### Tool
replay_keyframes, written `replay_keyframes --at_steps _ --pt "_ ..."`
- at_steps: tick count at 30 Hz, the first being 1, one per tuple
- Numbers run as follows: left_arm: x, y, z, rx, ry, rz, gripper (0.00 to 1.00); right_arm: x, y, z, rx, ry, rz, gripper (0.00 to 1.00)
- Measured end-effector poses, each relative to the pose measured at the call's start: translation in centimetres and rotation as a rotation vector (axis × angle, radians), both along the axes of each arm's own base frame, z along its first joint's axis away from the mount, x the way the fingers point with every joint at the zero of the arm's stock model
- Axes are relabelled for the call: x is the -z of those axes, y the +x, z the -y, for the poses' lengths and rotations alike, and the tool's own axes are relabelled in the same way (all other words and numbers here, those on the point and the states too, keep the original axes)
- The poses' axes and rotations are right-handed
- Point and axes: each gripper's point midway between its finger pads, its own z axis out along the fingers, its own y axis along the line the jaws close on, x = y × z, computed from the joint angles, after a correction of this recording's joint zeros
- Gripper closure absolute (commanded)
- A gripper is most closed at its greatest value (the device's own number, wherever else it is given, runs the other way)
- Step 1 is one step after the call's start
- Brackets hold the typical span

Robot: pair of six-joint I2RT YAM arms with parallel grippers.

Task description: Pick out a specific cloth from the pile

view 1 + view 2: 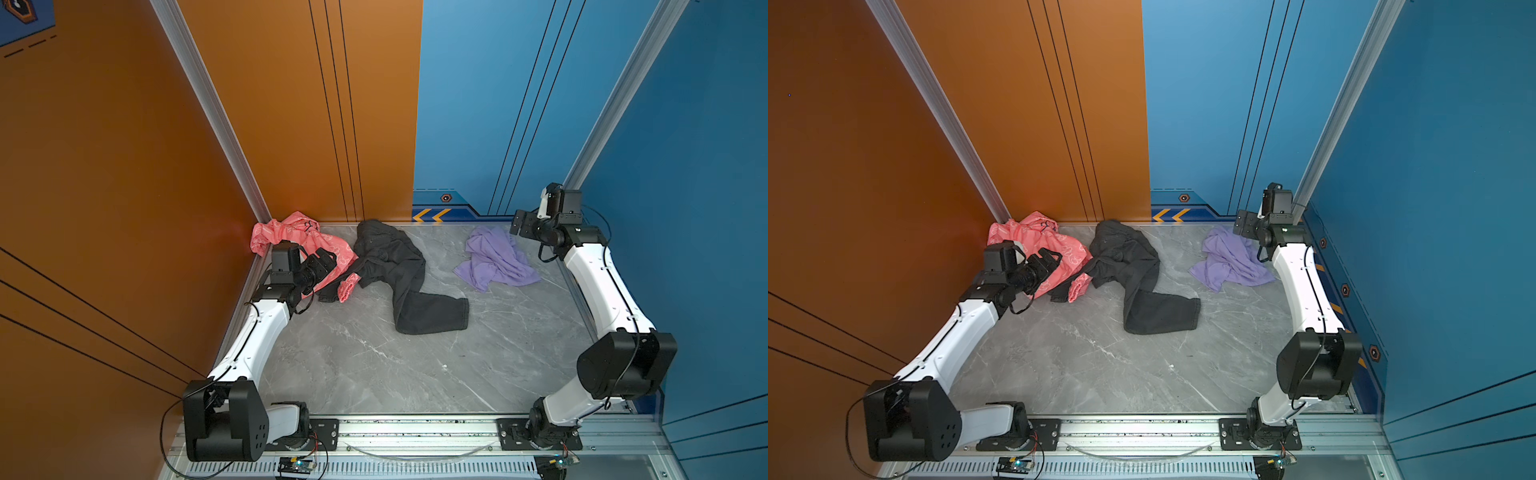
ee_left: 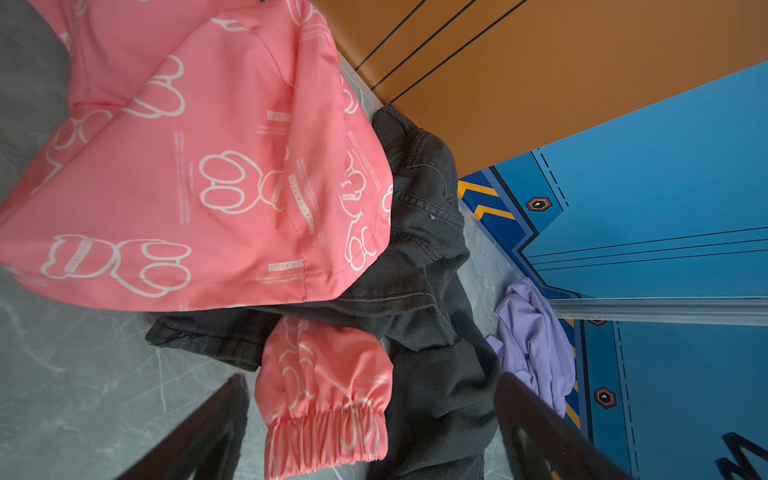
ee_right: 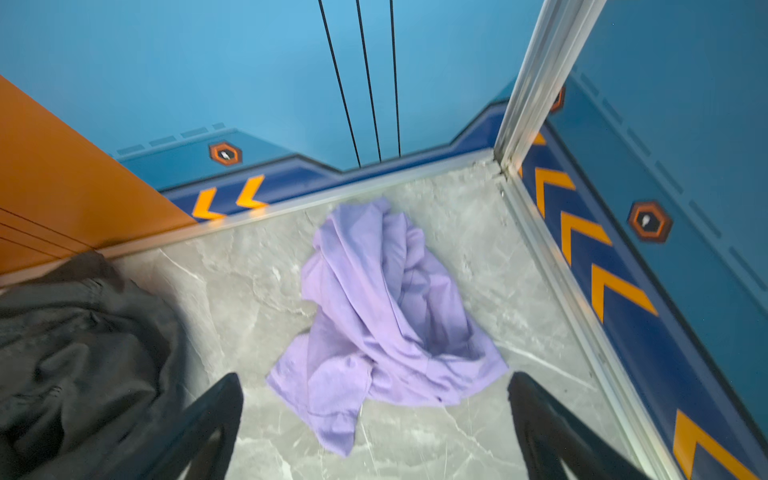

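The lavender cloth (image 1: 494, 259) (image 1: 1229, 262) lies crumpled on its own at the back right of the grey marble table, apart from the pile. My right gripper (image 1: 521, 224) (image 3: 376, 380) hovers open high above the table. In the right wrist view the cloth (image 3: 386, 316) rests loose on the table with nothing gripped. The pile at the back left is a coral-pink printed garment (image 1: 291, 237) overlapping dark grey trousers (image 1: 399, 274). My left gripper (image 1: 326, 259) (image 2: 374, 386) hangs open over the pink cuff (image 2: 328, 395) and holds nothing.
An orange wall (image 1: 291, 124) closes the left and back left, and a blue wall (image 1: 498, 124) the back right and right. Aluminium posts (image 1: 602, 124) stand at the back corners. A metal rail (image 1: 415, 432) with both arm bases runs along the table's front edge.
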Motion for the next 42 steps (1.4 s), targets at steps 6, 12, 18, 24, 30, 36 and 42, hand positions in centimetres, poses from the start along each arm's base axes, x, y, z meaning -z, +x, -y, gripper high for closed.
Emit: replay_keyframes --at_steps 6,12,18,24,30,36,42 --pt "0.0 0.0 0.1 0.003 0.002 0.001 0.06 7.5 0.5 0.0 0.026 0.032 -0.180 0.02" --pt "0.0 0.0 0.1 0.003 0.003 0.001 0.06 15.6 1.8 0.0 0.064 0.069 -0.374 0.00" --pt "-0.2 -0.1 -0.1 0.000 0.003 0.005 0.06 19.9 5.0 0.0 0.089 0.093 -0.463 0.05" --pt "-0.6 -0.7 -0.9 -0.020 0.003 0.020 0.06 22.9 6.1 0.0 0.125 0.114 -0.533 0.24" --pt "-0.5 -1.1 -1.9 -0.047 0.004 0.017 0.06 24.6 5.1 0.1 0.153 0.124 -0.595 0.56" --pt "-0.5 -1.1 -2.6 -0.061 0.009 0.018 0.06 24.2 4.0 1.1 0.191 0.145 -0.602 0.92" --pt "-0.3 -1.1 -2.9 -0.060 0.013 0.015 0.06 24.2 -1.3 4.7 0.281 0.178 -0.679 0.90"
